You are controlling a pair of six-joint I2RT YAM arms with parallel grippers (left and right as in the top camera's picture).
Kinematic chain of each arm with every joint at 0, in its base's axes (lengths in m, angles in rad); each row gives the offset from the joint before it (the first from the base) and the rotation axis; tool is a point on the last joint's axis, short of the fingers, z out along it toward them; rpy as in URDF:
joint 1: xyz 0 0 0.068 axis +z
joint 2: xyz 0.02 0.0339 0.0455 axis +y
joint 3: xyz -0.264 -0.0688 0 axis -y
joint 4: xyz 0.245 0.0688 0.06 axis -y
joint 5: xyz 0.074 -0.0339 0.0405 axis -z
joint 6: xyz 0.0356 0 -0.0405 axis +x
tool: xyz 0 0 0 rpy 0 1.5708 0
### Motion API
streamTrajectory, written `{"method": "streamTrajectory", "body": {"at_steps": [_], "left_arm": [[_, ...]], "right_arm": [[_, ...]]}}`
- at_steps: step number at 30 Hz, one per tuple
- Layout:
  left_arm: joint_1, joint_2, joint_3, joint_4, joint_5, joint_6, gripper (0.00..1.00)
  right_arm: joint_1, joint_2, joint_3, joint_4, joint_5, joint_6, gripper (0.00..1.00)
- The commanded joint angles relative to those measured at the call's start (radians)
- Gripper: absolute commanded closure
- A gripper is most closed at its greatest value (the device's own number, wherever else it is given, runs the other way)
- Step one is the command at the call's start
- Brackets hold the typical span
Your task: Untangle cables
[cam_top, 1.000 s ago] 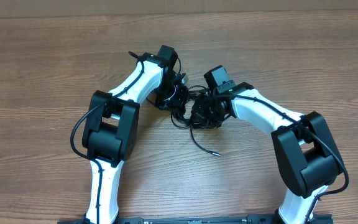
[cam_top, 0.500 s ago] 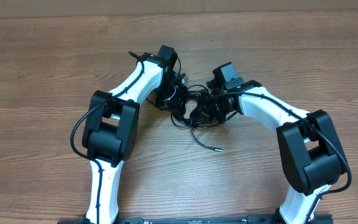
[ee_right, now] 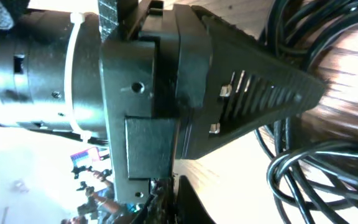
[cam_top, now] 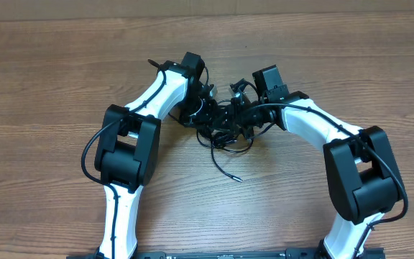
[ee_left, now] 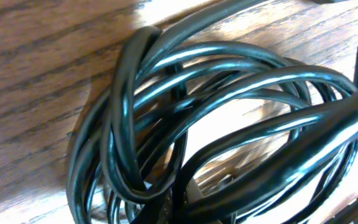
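Cables (cam_top: 223,133): one black knot, counter (cam_top: 49,86) centre. Left end effector (cam_top: 205,114), right end effector (cam_top: 240,119): both closed, left inside it, right raised above it, hold unconfirmed. I would part them slowly, easing if loops tighten.

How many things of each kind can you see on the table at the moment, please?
Robot arms: 2 (left arm, right arm)
Cable tangle: 1 (its separate black cables cannot be counted)
Total: 3
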State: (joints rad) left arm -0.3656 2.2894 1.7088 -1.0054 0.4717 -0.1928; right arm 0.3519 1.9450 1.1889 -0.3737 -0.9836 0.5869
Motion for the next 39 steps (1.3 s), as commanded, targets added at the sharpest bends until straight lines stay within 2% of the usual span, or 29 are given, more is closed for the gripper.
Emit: {"method": "streamTrajectory", "body": {"at_steps": [1,5,7,8,10,16,21,27,33,39], "left_arm": [[-0.007,0.056,-0.010,0.000,-0.064,-0.010,0.96],[-0.007,0.056,-0.010,0.001,-0.064,-0.010,0.96],[-0.007,0.056,-0.010,0.001,-0.064,-0.010,0.96],[-0.007,0.056,-0.010,0.001,-0.064,-0.011,0.96],[-0.007,0.056,-0.010,0.003,-0.064,-0.011,0.96],[-0.007,0.056,-0.010,0.004,-0.064,-0.010,0.96],[-0.007,0.056,-0.010,0.001,-0.064,-0.010,0.96],[-0.007,0.056,-0.010,0.001,-0.064,-0.010,0.96],[-0.007,0.056,-0.010,0.001,-0.064,-0.010,0.96],[-0.007,0.056,-0.010,0.001,-0.064,-0.010,0.96]], "right_arm": [[-0.007,-0.020,0.009,0.005,-0.089,-0.019,0.96],[-0.003,-0.019,0.009,-0.106,0.111,-0.011,0.96],[0.010,-0.019,0.009,-0.156,0.218,0.024,0.87],[0.016,-0.019,0.009,-0.167,0.255,0.046,0.85],[0.047,-0.019,0.009,-0.177,0.379,0.128,0.67],[0.119,-0.007,0.009,-0.140,0.531,0.299,0.62],[0.140,-0.003,0.009,-0.124,0.633,0.390,0.64],[0.146,0.002,0.008,-0.121,0.673,0.404,0.75],[0.153,0.032,0.008,-0.113,0.680,0.412,0.76],[0.139,0.039,0.009,-0.109,0.676,0.373,0.94]]}}
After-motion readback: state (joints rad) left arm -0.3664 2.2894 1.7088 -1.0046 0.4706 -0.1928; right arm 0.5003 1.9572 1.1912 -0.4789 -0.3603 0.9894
